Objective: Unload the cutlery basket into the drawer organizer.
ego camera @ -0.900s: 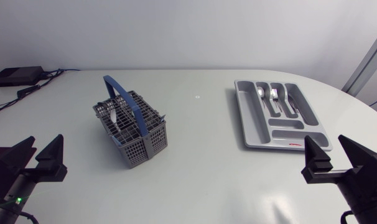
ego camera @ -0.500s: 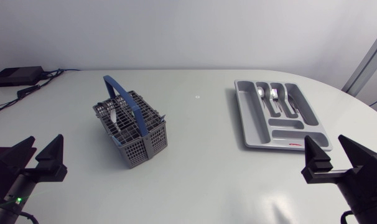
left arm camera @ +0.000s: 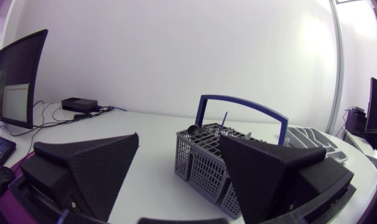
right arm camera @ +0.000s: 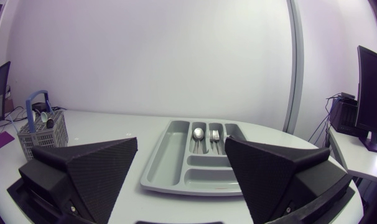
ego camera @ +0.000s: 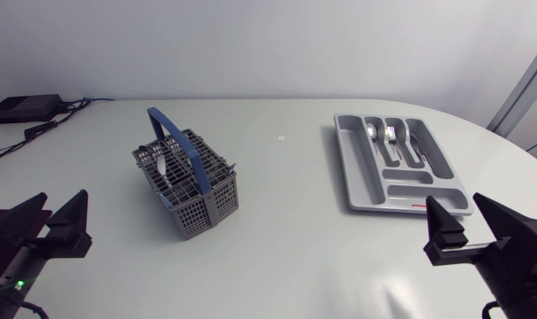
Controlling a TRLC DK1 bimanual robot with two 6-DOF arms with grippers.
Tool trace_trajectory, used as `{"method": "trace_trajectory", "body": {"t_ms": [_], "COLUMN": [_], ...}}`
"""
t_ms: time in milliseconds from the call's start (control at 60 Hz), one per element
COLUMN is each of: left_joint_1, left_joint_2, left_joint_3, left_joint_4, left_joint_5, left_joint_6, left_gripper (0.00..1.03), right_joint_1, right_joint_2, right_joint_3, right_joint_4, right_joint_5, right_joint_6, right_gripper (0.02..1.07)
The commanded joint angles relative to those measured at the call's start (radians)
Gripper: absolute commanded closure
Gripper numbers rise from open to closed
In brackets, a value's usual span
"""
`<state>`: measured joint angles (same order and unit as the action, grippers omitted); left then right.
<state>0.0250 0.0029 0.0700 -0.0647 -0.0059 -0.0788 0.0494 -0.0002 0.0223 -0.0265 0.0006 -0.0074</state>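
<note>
A grey mesh cutlery basket (ego camera: pixel 190 186) with a blue handle stands left of the table's middle, with a few pieces of cutlery upright in it. The left wrist view has the basket (left arm camera: pixel 213 165) ahead of my left gripper (left arm camera: pixel 179 171). A grey drawer organizer (ego camera: pixel 398 162) lies at the right, holding a spoon (ego camera: pixel 372 133) and a fork (ego camera: pixel 391 135) in its far slots. My left gripper (ego camera: pixel 49 227) sits open near the front left edge. My right gripper (ego camera: pixel 472 226) is open just in front of the organizer (right arm camera: pixel 201 165), nothing between its fingers.
A black box with cables (ego camera: pixel 25 108) sits at the table's far left corner. Bare white tabletop (ego camera: pixel 286 221) stretches between the basket and the organizer.
My right gripper has shifted slightly to the left and toward the front edge. My left gripper has stayed at about the same height. Basket and organizer have not moved.
</note>
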Motion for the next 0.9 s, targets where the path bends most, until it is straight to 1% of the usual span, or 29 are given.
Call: {"method": "trace_trajectory", "body": {"t_ms": [0, 83, 150, 250, 333, 383, 500, 617, 650, 683, 733, 783, 833, 883], "left_joint_1": [-0.005, -0.007, -0.007, -0.004, -0.005, 0.007, 0.015, 0.052, 0.059, 0.066, 0.066, 0.075, 0.096, 0.125], "left_joint_2": [0.04, 0.105, 0.175, 0.324, 0.447, 0.513, 0.643, 0.763, 0.802, 0.842, 0.899, 0.933, 0.965, 0.999], "left_joint_3": [0.096, 0.148, 0.194, 0.286, 0.353, 0.398, 0.473, 0.531, 0.554, 0.577, 0.61, 0.629, 0.656, 0.691], "left_joint_4": [-0.021, -0.023, -0.018, -0.021, -0.038, -0.064, -0.107, -0.136, -0.15, -0.17, -0.196, -0.21, -0.247, -0.311], "left_joint_5": [-0.002, -0.002, -0.002, -0.002, -0.002, -0.003, 0.0, 0.0, 0.0, 0.0, 0.0, 0.001, 0.038, 0.101], "left_joint_6": [-0.021, -0.019, -0.021, -0.022, -0.022, -0.013, 0.008, 0.097, 0.143, 0.195, 0.297, 0.326, 0.369, 0.415], "left_gripper": [0.04, 0.04, 0.04, 0.05, 0.1, 0.12, 0.12, 0.12, 0.13, 0.17, 0.19, 0.19, 0.19, 0.17], "right_joint_1": [0.038, 0.069, 0.089, 0.109, 0.113, 0.113, 0.15, 0.259, 0.303, 0.342, 0.399, 0.445, 0.487, 0.527], "right_joint_2": [-0.004, 0.02, 0.081, 0.249, 0.393, 0.467, 0.594, 0.7, 0.737, 0.772, 0.835, 0.898, 0.964, 1.034], "right_joint_3": [0.038, 0.074, 0.12, 0.192, 0.258, 0.297, 0.373, 0.441, 0.467, 0.493, 0.535, 0.581, 0.633, 0.689], "right_joint_4": [-0.016, -0.016, -0.003, 0.045, 0.06, 0.073, 0.063, 0.042, 0.023, 0.005, -0.02, -0.052, -0.087, -0.127], "right_joint_5": [0.013, 0.032, 0.042, 0.07, 0.073, 0.075, 0.079, 0.134, 0.16, 0.182, 0.216, 0.237, 0.245, 0.245], "right_joint_6": [-0.008, -0.008, -0.006, 0.007, 0.03, 0.041, 0.063, 0.067, 0.067, 0.067, 0.066, 0.066, 0.066, 0.067], "right_gripper": [0.06, 0.06, 0.06, 0.07, 0.07, 0.07, 0.07, 0.07, 0.07, 0.07, 0.07, 0.07, 0.07, 0.07]}}
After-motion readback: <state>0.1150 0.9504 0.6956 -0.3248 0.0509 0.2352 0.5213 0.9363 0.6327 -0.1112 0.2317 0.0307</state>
